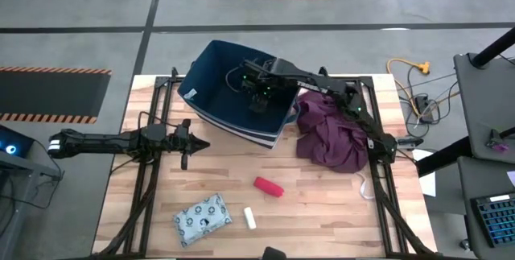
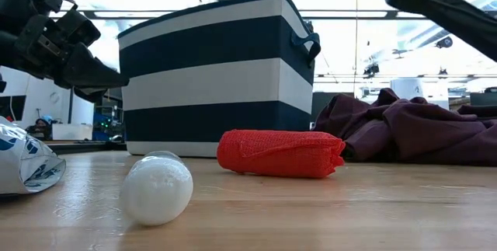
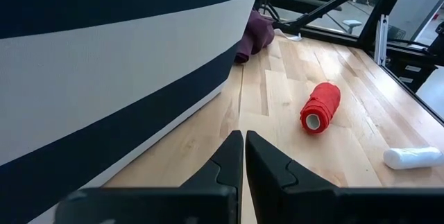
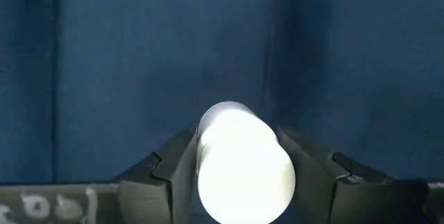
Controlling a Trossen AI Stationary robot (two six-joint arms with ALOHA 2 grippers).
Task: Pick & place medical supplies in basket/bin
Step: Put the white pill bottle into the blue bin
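White roll [image 4: 243, 161] gripped, over navy bin [image 1: 211, 83]

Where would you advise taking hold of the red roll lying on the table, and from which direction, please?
Grip the red roll across its middle, coming straight down from above. It lies on its side on the bare wood, clear of the white stick and the packet. Fingers closing across its narrow width, on the two long curved sides, would probably hold it without rolling.

Dark slender arms [image 1: 121, 142], green-lit wrist, black pincer [image 3: 241, 161].
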